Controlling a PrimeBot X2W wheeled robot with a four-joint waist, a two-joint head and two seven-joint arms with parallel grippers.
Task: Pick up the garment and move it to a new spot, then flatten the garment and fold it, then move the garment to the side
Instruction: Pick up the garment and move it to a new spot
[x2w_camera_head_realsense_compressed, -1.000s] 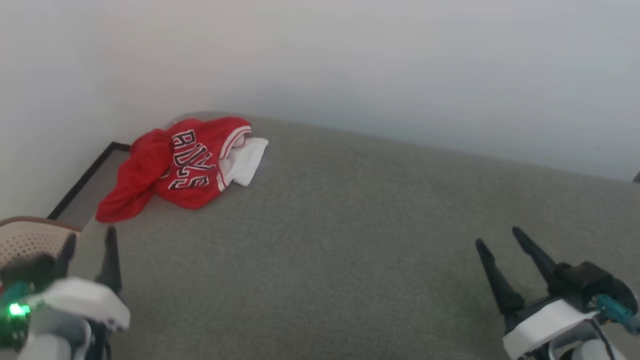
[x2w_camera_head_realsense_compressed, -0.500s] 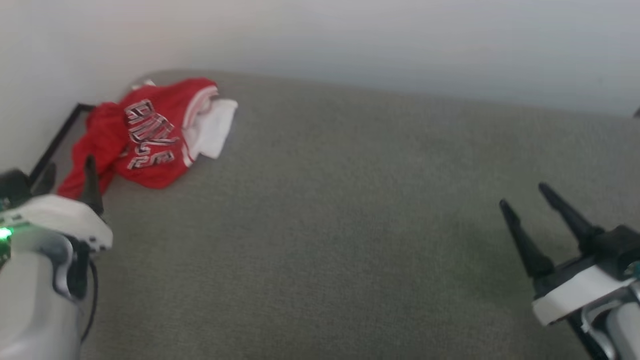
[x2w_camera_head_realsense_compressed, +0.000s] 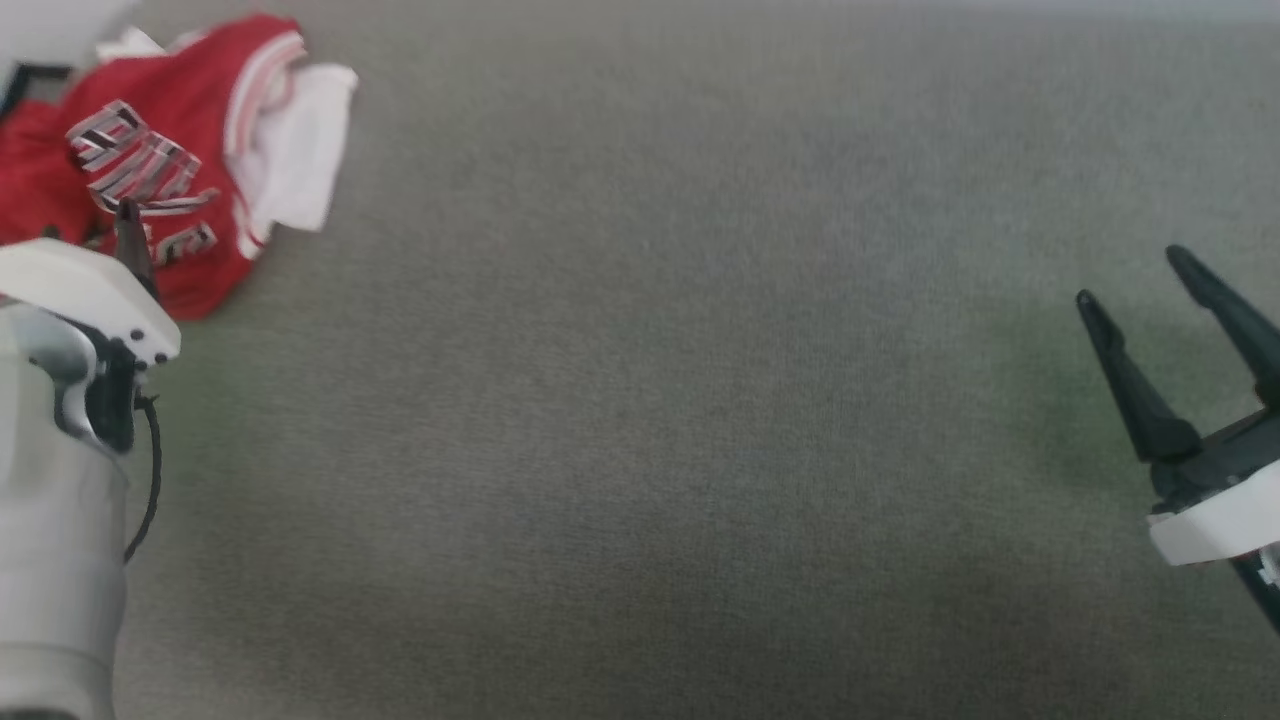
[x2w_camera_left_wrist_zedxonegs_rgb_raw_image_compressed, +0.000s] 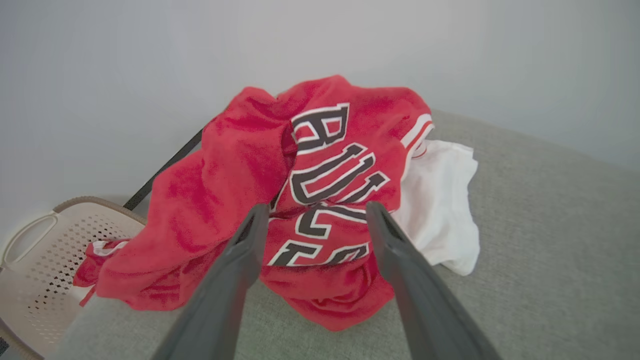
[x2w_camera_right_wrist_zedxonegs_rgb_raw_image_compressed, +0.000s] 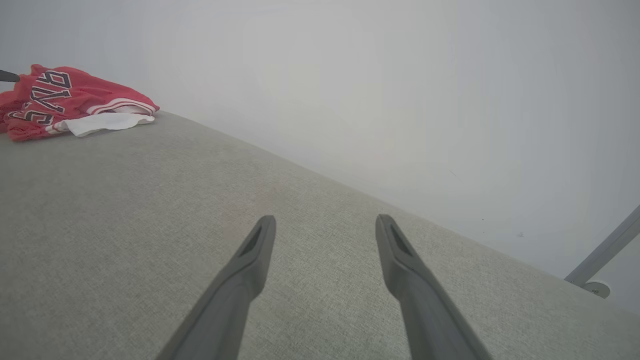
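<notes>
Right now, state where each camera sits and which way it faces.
Head view: on the head, looking down on the grey surface and garment; left forearm and open right pincer show.
Left wrist view: on the left wrist, looking along the open left pincer at the garment, close ahead.
Right wrist view: on the right wrist, looking along its own fingers across the surface to the wall.
Shared: both wrist views show the garment and the wall.

The red and white garment (x2w_camera_head_realsense_compressed: 190, 120) lies crumpled on the soft grey bed (x2w_camera_head_realsense_compressed: 700, 450), in the upper left corner of the head view, near the bed's edge.
</notes>
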